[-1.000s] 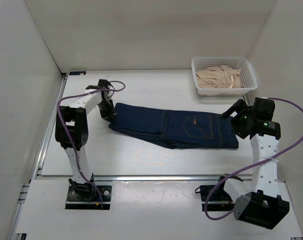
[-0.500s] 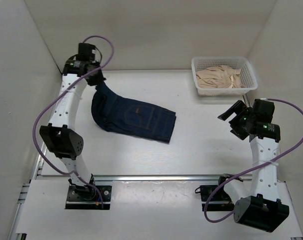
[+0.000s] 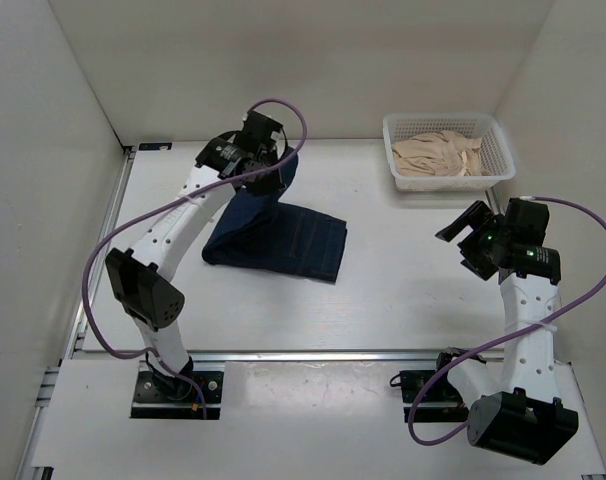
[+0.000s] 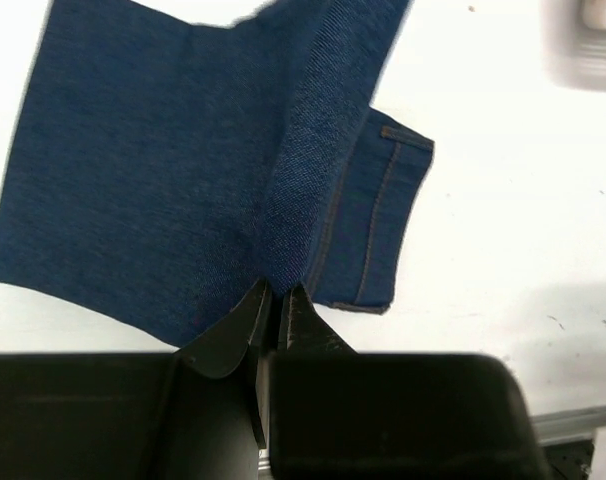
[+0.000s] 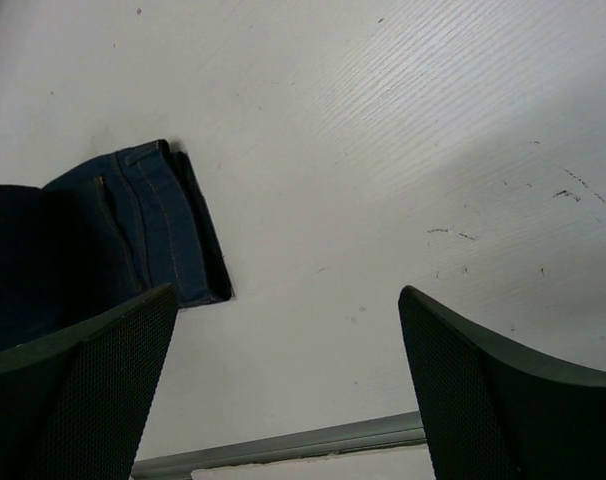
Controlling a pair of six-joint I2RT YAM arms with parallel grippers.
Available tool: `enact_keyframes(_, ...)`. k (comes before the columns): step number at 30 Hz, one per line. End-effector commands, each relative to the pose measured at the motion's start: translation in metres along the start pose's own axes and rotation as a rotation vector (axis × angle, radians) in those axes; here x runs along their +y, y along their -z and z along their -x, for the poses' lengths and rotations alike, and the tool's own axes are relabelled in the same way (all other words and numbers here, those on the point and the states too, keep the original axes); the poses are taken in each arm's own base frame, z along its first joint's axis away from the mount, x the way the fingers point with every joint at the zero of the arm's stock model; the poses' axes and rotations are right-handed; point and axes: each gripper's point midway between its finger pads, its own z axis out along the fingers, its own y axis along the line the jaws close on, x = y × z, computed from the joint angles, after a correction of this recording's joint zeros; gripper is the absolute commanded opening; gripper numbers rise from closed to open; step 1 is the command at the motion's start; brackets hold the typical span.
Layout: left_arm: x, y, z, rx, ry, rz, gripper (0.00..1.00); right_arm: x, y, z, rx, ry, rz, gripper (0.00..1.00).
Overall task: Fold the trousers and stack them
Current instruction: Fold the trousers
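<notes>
- Nearest, at the 6 o'clock edge of the worktop [image 3: 403,295], both arm bases sit by a metal rail [image 3: 313,355].
- The right tool [image 3: 464,243] hangs over bare worktop at about 3 o'clock. Its fingers are spread wide with nothing between them. The right wrist view shows both dark meshed pads [image 5: 93,360] far apart above the white surface, with a stitched end of the denim off toward 10 o'clock.
- The trousers [image 3: 283,240], dark navy denim, lie left of centre, at about 9 to 10 o'clock. They are doubled over into a short, layered rectangle. The nearer part rests flat on the worktop, and the far left part is drawn up off it in a slanted sheet.
- The left arm arches over from 7 o'clock, and the left tool [image 3: 274,171] sits at the top of that raised sheet. Its fingers are pressed together on a narrow ridge of denim, pinching the trousers. From the left wrist, the cloth fans out from the pinch, and a lower layer with tan stitching pokes out at about 2 o'clock.
- Farthest, at 1 o'clock, a white mesh basket [image 3: 438,118] holds a crumpled beige cloth [image 3: 438,150], well apart from the trousers.
</notes>
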Motion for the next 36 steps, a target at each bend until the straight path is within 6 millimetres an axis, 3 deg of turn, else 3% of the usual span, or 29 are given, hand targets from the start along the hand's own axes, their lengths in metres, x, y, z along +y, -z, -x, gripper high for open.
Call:
enact_keyframes(1, -0.026, 0.006, 0.0, -0.041, 0.023, -0.041, 0.1, -0.002, 0.0, -0.006, 0.02, 0.023, 0.002, 0.95)
enact_keyframes(5, -0.052, -0.009, -0.027, 0.014, 0.009, -0.049, 0.1, -0.002, 0.0, -0.006, 0.02, 0.023, 0.002, 0.95)
enact_keyframes(7, -0.077, -0.019, -0.045, 0.051, -0.02, -0.089, 0.14, -0.002, 0.0, -0.006, 0.02, 0.023, 0.002, 0.95)
enact_keyframes(8, -0.085, -0.023, -0.056, 0.082, -0.037, -0.106, 0.24, -0.002, 0.0, -0.006, 0.02, 0.023, 0.002, 0.95)
enact_keyframes(9, -0.105, -0.02, -0.077, 0.145, -0.079, -0.169, 0.4, -0.002, 0.0, -0.006, 0.02, 0.032, 0.002, 0.95)
enact_keyframes(10, -0.116, -0.027, -0.091, 0.177, -0.108, -0.194, 0.65, -0.004, -0.002, -0.008, 0.027, 0.03, -0.003, 0.95)
enact_keyframes(11, -0.124, -0.025, -0.096, 0.189, -0.133, -0.219, 0.8, -0.004, -0.002, -0.008, 0.027, 0.03, -0.003, 0.95)
enact_keyframes(13, -0.124, -0.017, -0.095, 0.179, -0.152, -0.216, 0.82, -0.006, -0.004, -0.009, 0.028, 0.042, -0.003, 0.95)
enact_keyframes(14, -0.121, -0.01, -0.082, 0.144, -0.147, -0.218, 0.79, -0.006, -0.007, -0.011, 0.042, 0.04, 0.001, 0.95)
enact_keyframes(17, -0.083, 0.011, -0.038, 0.063, -0.068, -0.198, 0.73, -0.004, -0.014, -0.019, 0.076, 0.062, 0.03, 0.95)
enact_keyframes(18, -0.059, 0.011, -0.02, 0.035, -0.031, -0.168, 0.71, 0.007, -0.015, -0.02, 0.077, 0.104, 0.073, 0.94)
enact_keyframes(20, -0.028, 0.02, -0.009, 0.006, 0.0, -0.128, 0.7, 0.012, -0.028, -0.032, 0.138, 0.129, 0.083, 0.94)
enact_keyframes(21, 0.002, 0.01, -0.005, 0.004, 0.031, -0.067, 0.68, 0.026, -0.035, -0.044, 0.194, 0.18, 0.107, 0.9)
enact_keyframes(22, 0.017, 0.007, -0.004, 0.008, 0.043, -0.041, 0.66, 0.034, -0.04, -0.048, 0.21, 0.215, 0.108, 0.88)
enact_keyframes(23, 0.033, 0.007, -0.003, 0.003, 0.066, -0.009, 0.63, 0.049, -0.043, -0.066, 0.252, 0.294, 0.121, 0.81)
enact_keyframes(24, 0.064, -0.008, -0.011, 0.044, 0.106, 0.058, 0.6, 0.062, -0.051, -0.071, 0.281, 0.335, 0.119, 0.67)
enact_keyframes(25, 0.079, -0.01, -0.014, 0.05, 0.124, 0.094, 0.44, 0.072, -0.054, -0.079, 0.301, 0.378, 0.121, 0.58)
enact_keyframes(26, 0.093, -0.016, -0.022, 0.074, 0.141, 0.124, 0.34, 0.09, -0.054, -0.101, 0.345, 0.456, 0.151, 0.51)
enact_keyframes(27, 0.104, -0.023, -0.027, 0.089, 0.158, 0.146, 0.23, 0.094, -0.067, -0.112, 0.378, 0.502, 0.118, 0.38)
enact_keyframes(28, 0.127, -0.035, -0.041, 0.127, 0.187, 0.192, 0.13, 0.116, -0.068, -0.112, 0.362, 0.539, 0.149, 0.31)
enact_keyframes(29, 0.137, -0.041, -0.049, 0.143, 0.201, 0.211, 0.1, 0.129, -0.068, -0.132, 0.394, 0.596, 0.169, 0.28)
enact_keyframes(30, 0.143, -0.051, -0.059, 0.172, 0.215, 0.212, 0.1, 0.129, -0.083, -0.147, 0.444, 0.629, 0.143, 0.28)
enact_keyframes(31, 0.153, -0.058, -0.065, 0.184, 0.24, 0.213, 0.1, 0.138, -0.091, -0.154, 0.451, 0.658, 0.161, 0.26)
enact_keyframes(32, 0.155, -0.077, -0.085, 0.228, 0.243, 0.203, 0.1, 0.148, -0.096, -0.161, 0.468, 0.668, 0.183, 0.26)
enact_keyframes(34, 0.154, -0.094, -0.102, 0.288, 0.281, 0.173, 0.1, 0.151, -0.122, -0.178, 0.53, 0.661, 0.19, 0.25)
enact_keyframes(35, 0.155, -0.105, -0.117, 0.338, 0.283, 0.193, 0.1, 0.141, -0.139, -0.188, 0.57, 0.661, 0.146, 0.25)
enact_keyframes(36, 0.153, -0.108, -0.122, 0.352, 0.287, 0.197, 0.1, 0.134, -0.153, -0.185, 0.545, 0.662, 0.088, 0.25)
